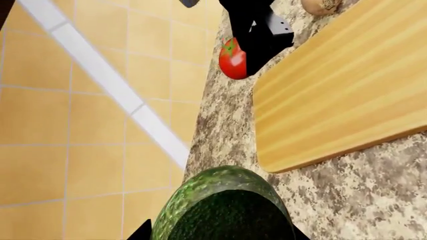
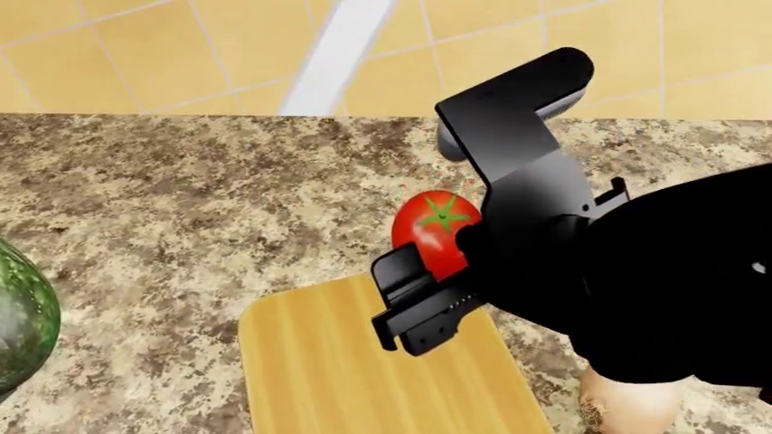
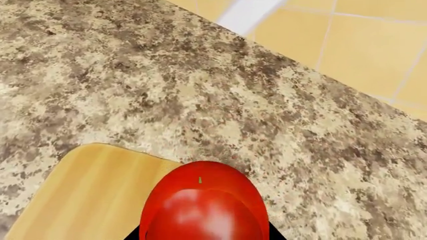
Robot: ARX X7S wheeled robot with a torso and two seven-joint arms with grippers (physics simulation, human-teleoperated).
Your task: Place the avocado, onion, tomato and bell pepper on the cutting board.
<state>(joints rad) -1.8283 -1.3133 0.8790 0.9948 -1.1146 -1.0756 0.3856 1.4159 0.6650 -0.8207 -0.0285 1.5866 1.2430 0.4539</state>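
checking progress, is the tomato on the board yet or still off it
Off it: the tomato is held in the right end effector, at the cutting board's far corner.

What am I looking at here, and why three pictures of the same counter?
It is a simulated two-armed robot. One camera sits on its head, one near each gripper. The head view shows the right gripper holding the tomato at the far edge of the cutting board; the right wrist camera sees that tomato close up. The left wrist camera shows the avocado filling the left gripper's view, apparently held. The onion lies on the speckled counter beside the board.
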